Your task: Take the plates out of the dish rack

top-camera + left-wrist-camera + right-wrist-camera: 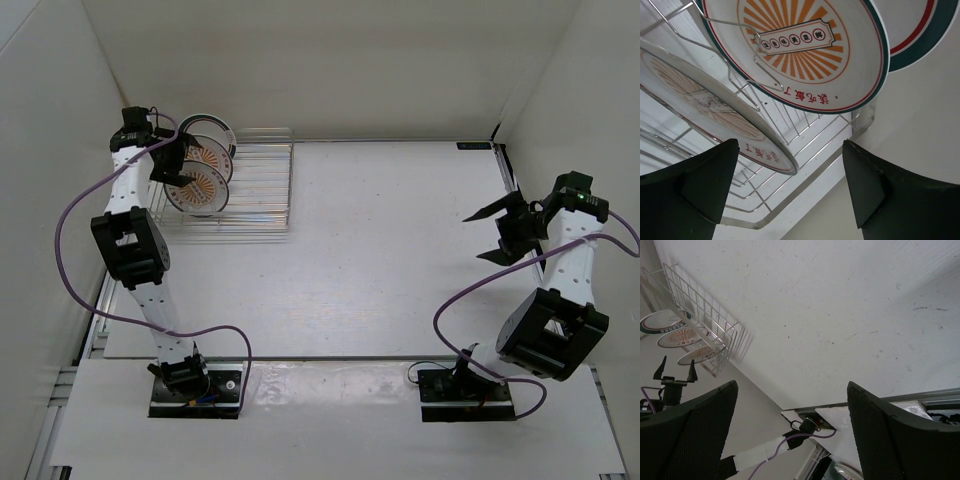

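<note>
The dish rack [262, 185] stands at the table's far left. Three plates stand upright in its left end: a sunburst plate [203, 188] nearest, a second sunburst plate [213, 156] behind it, and a teal-and-red ringed plate [212, 124] at the back. My left gripper [180, 165] is open at the rack's left side, close to the two sunburst plates. In the left wrist view the near plate [705, 107] shows its face at a slant just beyond the open left gripper [790, 192], touching neither finger, with the second plate [795, 45] and the ringed plate [922, 30] behind it. My right gripper [487, 232] is open and empty at the far right.
White walls enclose the table on the left, back and right. The rack's wire bars [790, 127] and its frame edge run under the plates. The right wrist view shows the rack [697, 305] and plates far off. The arm bases and purple cables lie along the near edge.
</note>
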